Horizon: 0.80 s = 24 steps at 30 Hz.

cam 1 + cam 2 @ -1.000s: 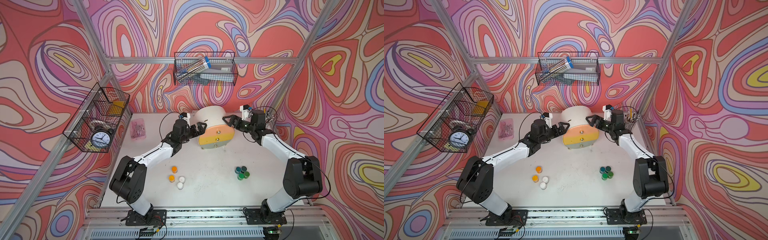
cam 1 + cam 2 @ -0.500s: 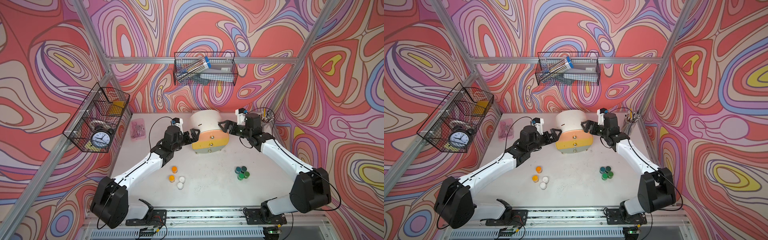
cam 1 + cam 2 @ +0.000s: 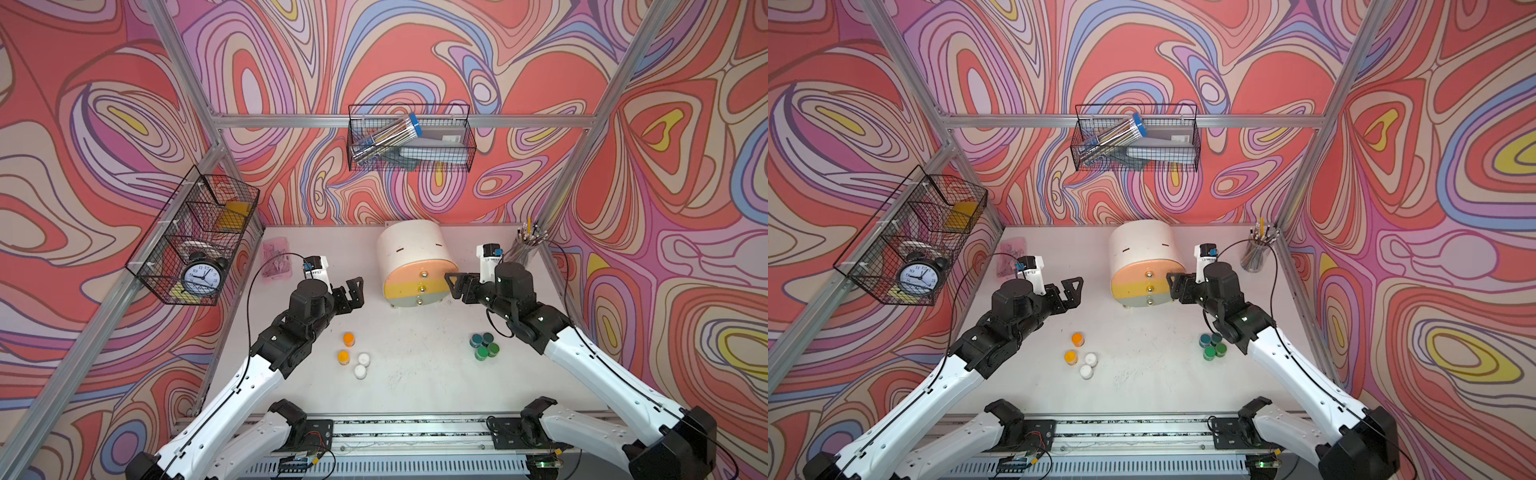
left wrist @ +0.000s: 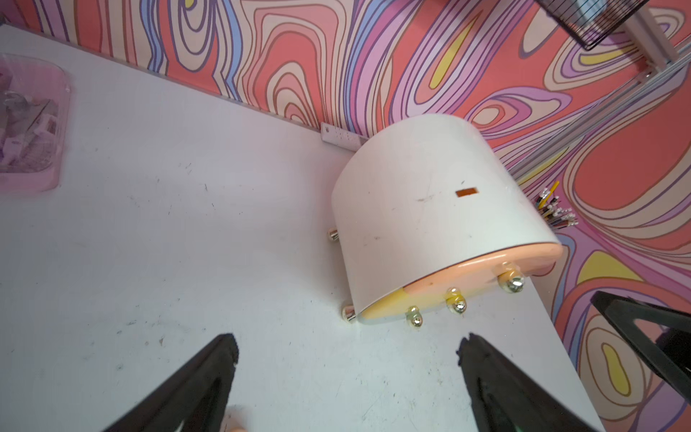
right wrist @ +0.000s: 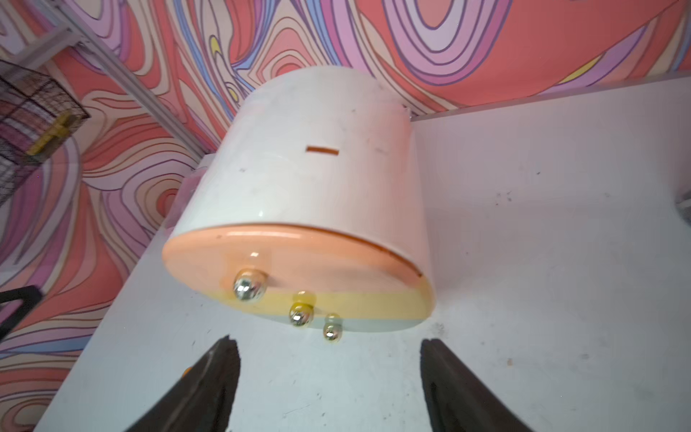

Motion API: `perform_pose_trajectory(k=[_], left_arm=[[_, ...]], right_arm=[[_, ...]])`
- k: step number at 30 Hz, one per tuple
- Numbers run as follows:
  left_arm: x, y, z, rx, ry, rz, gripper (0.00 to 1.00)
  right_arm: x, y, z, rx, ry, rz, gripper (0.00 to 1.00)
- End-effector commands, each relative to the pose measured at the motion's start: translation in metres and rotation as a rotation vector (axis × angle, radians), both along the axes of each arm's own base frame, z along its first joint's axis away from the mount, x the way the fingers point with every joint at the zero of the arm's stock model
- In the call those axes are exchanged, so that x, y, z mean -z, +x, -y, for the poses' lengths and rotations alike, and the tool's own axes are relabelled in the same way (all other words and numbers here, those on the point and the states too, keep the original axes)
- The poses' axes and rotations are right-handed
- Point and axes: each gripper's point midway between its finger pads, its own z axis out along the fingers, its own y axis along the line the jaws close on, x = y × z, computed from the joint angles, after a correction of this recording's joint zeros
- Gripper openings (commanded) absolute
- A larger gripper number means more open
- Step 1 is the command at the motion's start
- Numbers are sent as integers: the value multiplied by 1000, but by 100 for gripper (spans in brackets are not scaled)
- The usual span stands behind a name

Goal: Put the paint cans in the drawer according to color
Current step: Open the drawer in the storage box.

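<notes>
Change: a second ago both grippers flanked the drawer chest. Now the left gripper (image 3: pixel 351 292) has backed off, jaws wide apart and empty, well clear of the chest's left side. The chest itself has shifted slightly left and been turned.

Two orange paint cans (image 3: pixel 346 347) and two white paint cans (image 3: pixel 362 364) sit untouched on the table just in front of the left gripper.

The drawer chest (image 3: pixel 411 253) is mid-table at the back, with its peach, yellow and grey-green fronts looking shut.

The two green and two blue-teal paint cans (image 3: pixel 483 345) are clustered under the right forearm.

The right gripper (image 3: pixel 454 286) is just beside the chest's right front edge, jaws apart, slightly narrower than before, and holding nothing.

Judgement: repositioning is done. A drawer needs opening next, and no cans are sorted yet.
</notes>
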Motion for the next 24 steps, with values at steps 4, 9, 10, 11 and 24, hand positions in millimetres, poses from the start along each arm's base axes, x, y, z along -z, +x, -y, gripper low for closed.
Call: perform_pose_trajectory(k=[4, 9, 10, 11, 24], left_arm=[[20, -9, 12, 91, -18, 16, 99], [31, -11, 17, 127, -15, 21, 99], [33, -11, 17, 130, -15, 24, 99], [35, -12, 17, 133, -18, 27, 99], [73, -31, 43, 310, -62, 27, 99]], right_arm=[[-7, -10, -31, -18, 450, -25, 68], [8, -14, -43, 37, 623, -109, 63], [7, -15, -45, 40, 654, -102, 62], [5, -16, -46, 50, 682, -90, 60], [13, 8, -76, 172, 834, -4, 45]])
